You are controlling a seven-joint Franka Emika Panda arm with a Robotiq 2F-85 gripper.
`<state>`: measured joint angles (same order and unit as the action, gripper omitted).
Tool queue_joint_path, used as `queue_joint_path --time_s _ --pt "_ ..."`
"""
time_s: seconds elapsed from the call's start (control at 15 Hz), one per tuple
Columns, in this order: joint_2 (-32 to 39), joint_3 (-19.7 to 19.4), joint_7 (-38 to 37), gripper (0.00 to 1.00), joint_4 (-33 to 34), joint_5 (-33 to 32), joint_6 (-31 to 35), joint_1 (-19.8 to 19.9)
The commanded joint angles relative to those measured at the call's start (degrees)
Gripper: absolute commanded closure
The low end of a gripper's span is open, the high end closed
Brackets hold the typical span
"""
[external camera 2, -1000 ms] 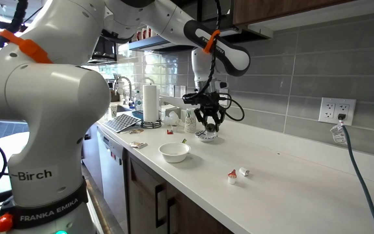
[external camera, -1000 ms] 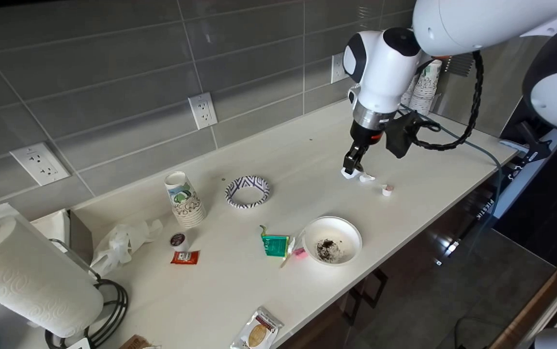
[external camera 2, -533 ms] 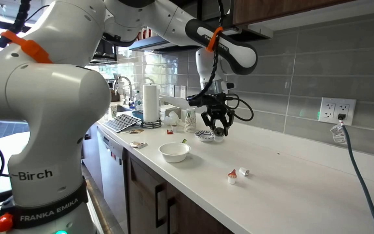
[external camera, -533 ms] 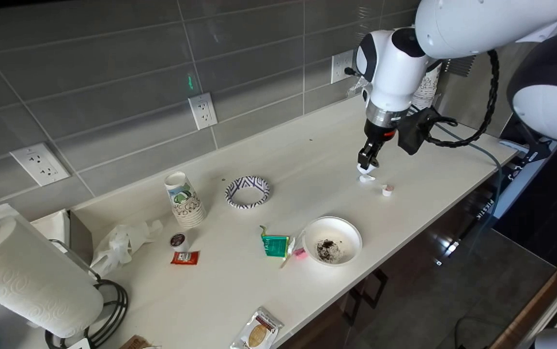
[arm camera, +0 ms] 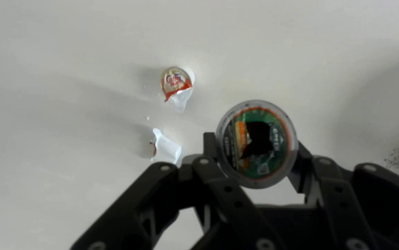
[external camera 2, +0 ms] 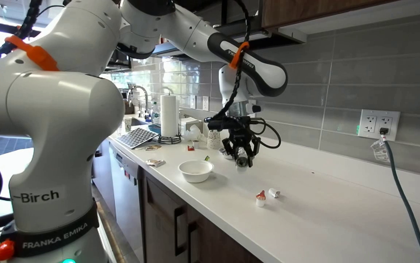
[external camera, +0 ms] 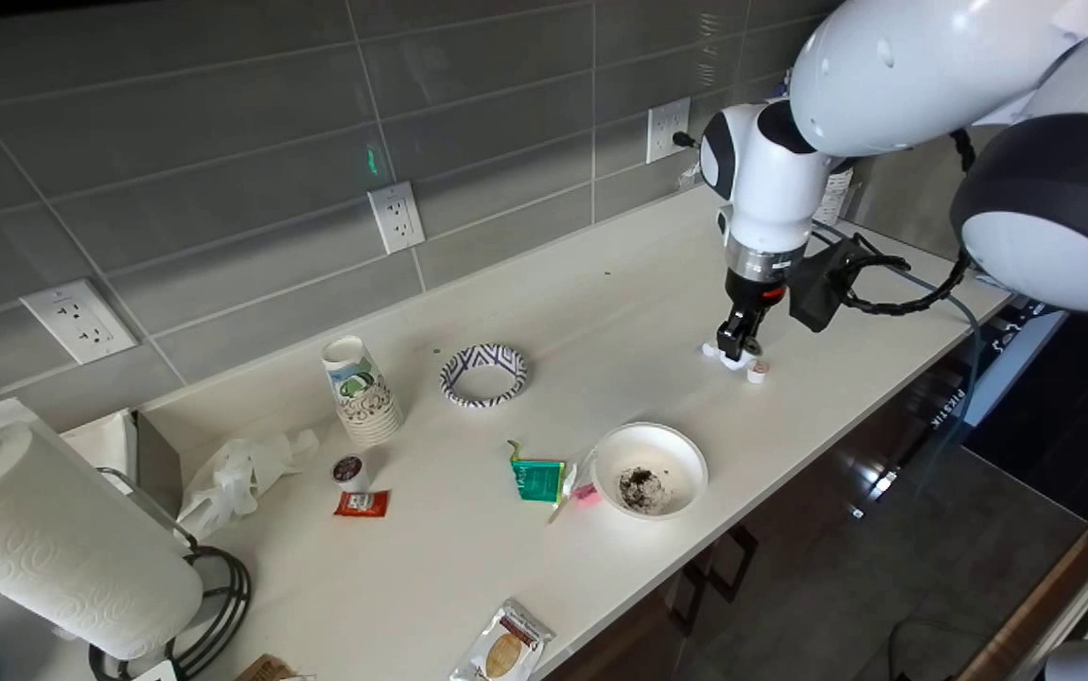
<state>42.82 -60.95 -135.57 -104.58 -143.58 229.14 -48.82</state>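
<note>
Wrist view showed your gripper [arm camera: 255, 152] clamped part-closed on a pod [arm camera: 257, 144] above the counter [arm camera: 47, 201], near an upright creamer [arm camera: 176, 83] and a tipped creamer [arm camera: 167, 150]; a bowl [external camera 2: 195, 177] stood nearby

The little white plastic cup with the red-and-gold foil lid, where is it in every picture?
In an exterior view: the cup, right of centre, about mid-height.
In an exterior view: the cup, right of centre, in the lower part.
Wrist view: the cup, upper left of centre.
Shared landmark: the black two-fingered gripper holding a round green-lidded coffee pod.
</note>
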Motion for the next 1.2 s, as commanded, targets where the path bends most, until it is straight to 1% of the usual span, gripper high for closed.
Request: queue_joint_path --time_s 0.0,0.2,0.53,0.93,1.0,1.07,1.13 --pt "2.2 1.3 -1.1 0.76 -2.3 -0.5 -1.9 -0.9" --pt "3.5 2.7 -1.6 0.76 -3.6 -0.5 -2.7 -0.7" --pt "6.4 3.0 -2.3 0.76 -4.8 -0.5 -3.3 -1.2" --pt "8.2 4.3 -4.5 0.76 -5.7 -0.5 -4.6 -0.5" --pt "8.3 4.5 -5.0 0.71 -5.9 -0.5 -5.2 -0.3" --pt "8.1 4.8 -6.0 0.26 -6.1 -0.2 -6.7 -0.1" --pt "8.3 4.6 -6.7 0.25 -6.2 -0.1 -7.5 -0.4"
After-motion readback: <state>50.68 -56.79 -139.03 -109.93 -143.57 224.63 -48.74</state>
